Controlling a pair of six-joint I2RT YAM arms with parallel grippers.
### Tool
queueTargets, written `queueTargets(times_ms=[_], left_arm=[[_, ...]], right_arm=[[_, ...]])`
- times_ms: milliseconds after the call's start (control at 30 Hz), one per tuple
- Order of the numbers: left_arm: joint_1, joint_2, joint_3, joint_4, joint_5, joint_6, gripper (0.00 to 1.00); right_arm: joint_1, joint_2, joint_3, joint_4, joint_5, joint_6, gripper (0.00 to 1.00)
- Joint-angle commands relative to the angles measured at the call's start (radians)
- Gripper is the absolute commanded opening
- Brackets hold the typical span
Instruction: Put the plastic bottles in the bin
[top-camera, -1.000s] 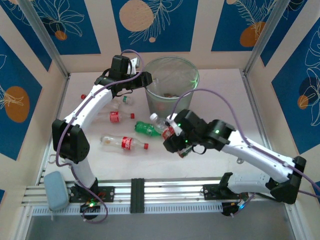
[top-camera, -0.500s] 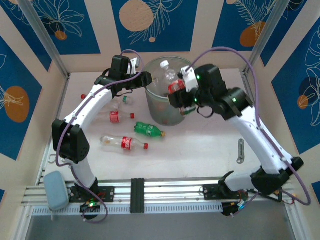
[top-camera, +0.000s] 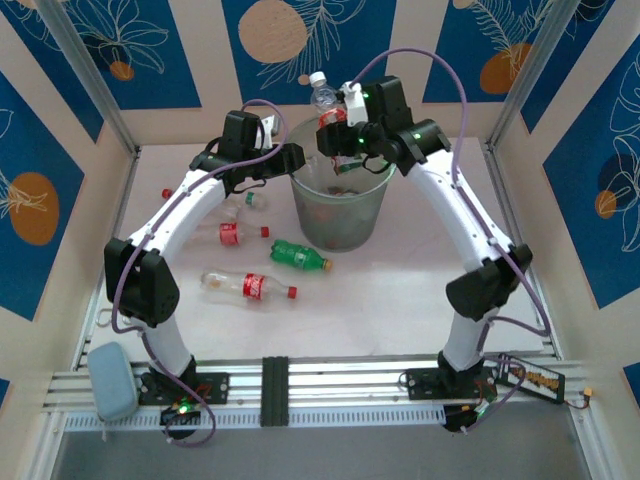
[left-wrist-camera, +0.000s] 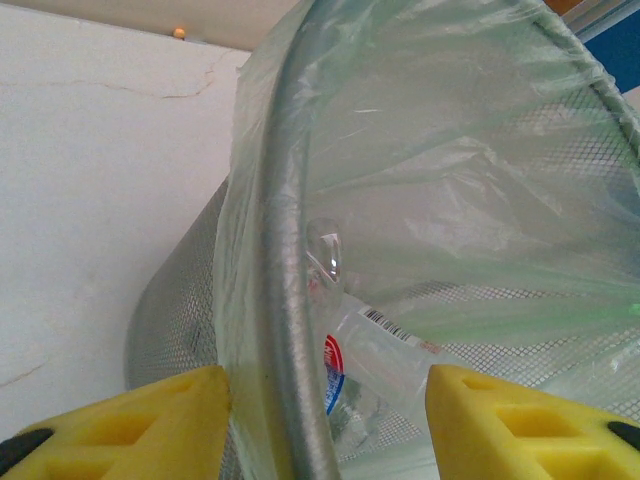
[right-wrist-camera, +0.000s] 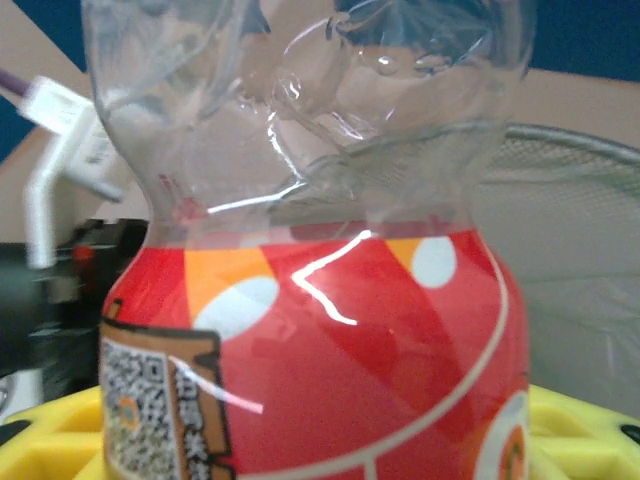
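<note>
My right gripper (top-camera: 338, 135) is shut on a clear plastic bottle (top-camera: 327, 108) with a red label, holding it above the far rim of the bin (top-camera: 340, 215). In the right wrist view that bottle (right-wrist-camera: 320, 330) stands between my yellow fingers (right-wrist-camera: 575, 430), with the bin's mesh rim (right-wrist-camera: 585, 150) behind it. My left gripper (top-camera: 295, 156) is open and straddles the bin's left rim (left-wrist-camera: 290, 300) without clamping it. A clear bottle (left-wrist-camera: 375, 365) lies inside the liner. On the table lie a green bottle (top-camera: 298, 257) and red-labelled bottles (top-camera: 247, 286), (top-camera: 232, 233), (top-camera: 245, 203).
A loose red cap (top-camera: 166, 193) lies near the left wall. A grey pad (top-camera: 112, 380) rests on the aluminium rail (top-camera: 320, 385) at the near edge. A small circuit board (top-camera: 535, 376) with wires sits at the near right. Patterned walls close the table in.
My right arm carried the red-labelled bottle from beside the green bottle on the table up to above the bin's far rim. My left arm stayed at the bin's rim.
</note>
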Motion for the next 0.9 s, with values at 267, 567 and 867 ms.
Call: queueTargets(times_ms=[267, 567, 867], left_arm=[[-0.020, 0.001, -0.007, -0.008, 0.010, 0.003, 0.55], [-0.021, 0.010, -0.005, -0.004, 0.011, 0.000, 0.55], [-0.020, 0.012, -0.005, -0.004, 0.011, 0.001, 0.55]], right_arm=[[-0.015, 0.116, -0.062, -0.001, -0.053, -0.011, 0.60], [-0.032, 0.047, -0.214, 0.036, -0.075, -0.043, 0.77], [-0.047, 0.080, -0.072, -0.039, -0.071, -0.064, 0.87]])
